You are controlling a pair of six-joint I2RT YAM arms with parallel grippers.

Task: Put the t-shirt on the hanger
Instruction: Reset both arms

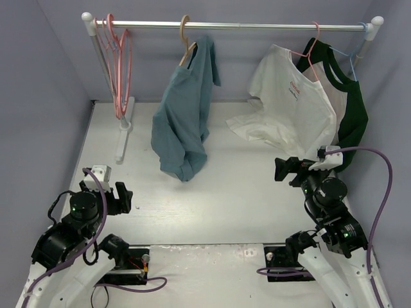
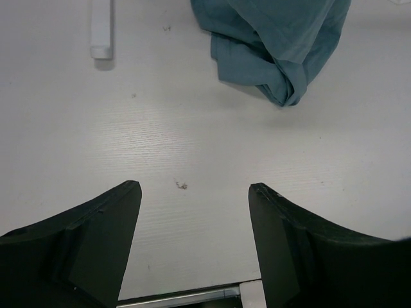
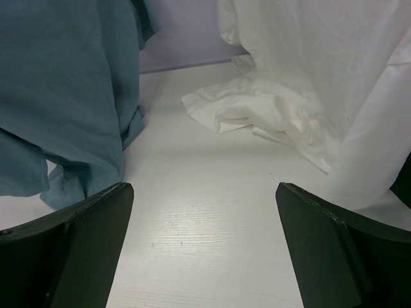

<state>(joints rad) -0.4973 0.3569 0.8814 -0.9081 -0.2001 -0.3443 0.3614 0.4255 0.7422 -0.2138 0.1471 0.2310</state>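
Left claw (image 1: 123, 197) and right claw (image 1: 280, 170) hover well above the table, tipped forward, both spread wide.

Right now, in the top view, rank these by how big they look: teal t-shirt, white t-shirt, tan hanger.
1. white t-shirt, spread widest.
2. teal t-shirt, longer but narrower; close call.
3. tan hanger, smallest; only its hook and one shoulder show.
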